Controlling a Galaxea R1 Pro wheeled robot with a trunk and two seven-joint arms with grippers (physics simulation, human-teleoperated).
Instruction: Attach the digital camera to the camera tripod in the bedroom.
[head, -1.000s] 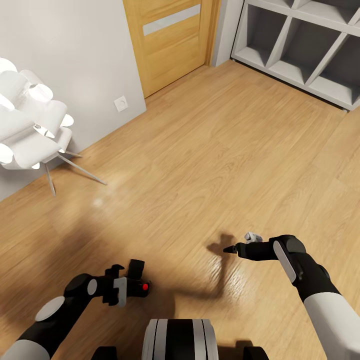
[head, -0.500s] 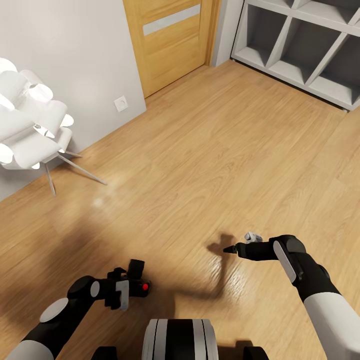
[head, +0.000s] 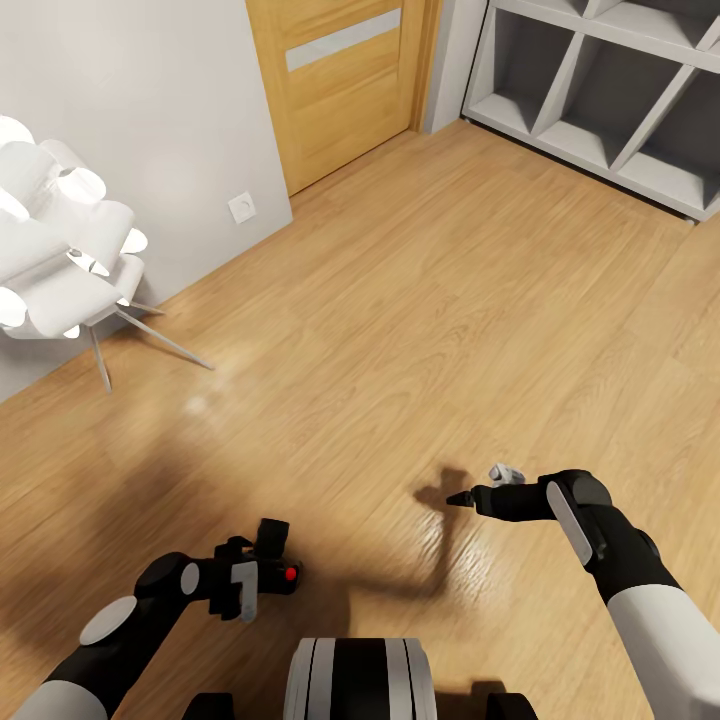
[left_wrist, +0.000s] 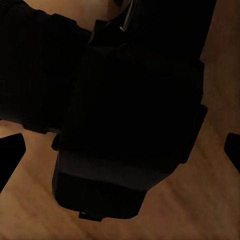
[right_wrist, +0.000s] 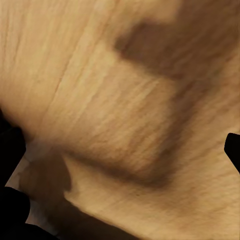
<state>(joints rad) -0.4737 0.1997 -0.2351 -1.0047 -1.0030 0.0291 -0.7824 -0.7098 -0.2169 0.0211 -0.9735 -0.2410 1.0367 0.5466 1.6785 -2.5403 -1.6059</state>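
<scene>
Low at the left of the head view, my left gripper (head: 258, 574) is open around the digital camera (head: 273, 541), a small black body whose red round button (head: 291, 574) faces up. In the left wrist view the camera (left_wrist: 130, 115) is a large dark block between the two fingertips (left_wrist: 10, 155), above the plank floor. My right gripper (head: 483, 487) hangs open at the lower right, above the floor, with nothing between its fingers (right_wrist: 10, 145). The camera tripod is out of view.
Light wood plank floor (head: 400, 320) spreads ahead. A grey wall (head: 150, 100) with a socket (head: 241, 207) and a wooden door (head: 340, 80) stand at the back left. A grey cubby shelf (head: 600, 90) fills the back right. A white petal-shaped piece on thin metal legs (head: 60, 260) stands at the left.
My left arm has drawn slightly down and toward my body while the camera has stayed in place. The right arm and the view have not moved.
</scene>
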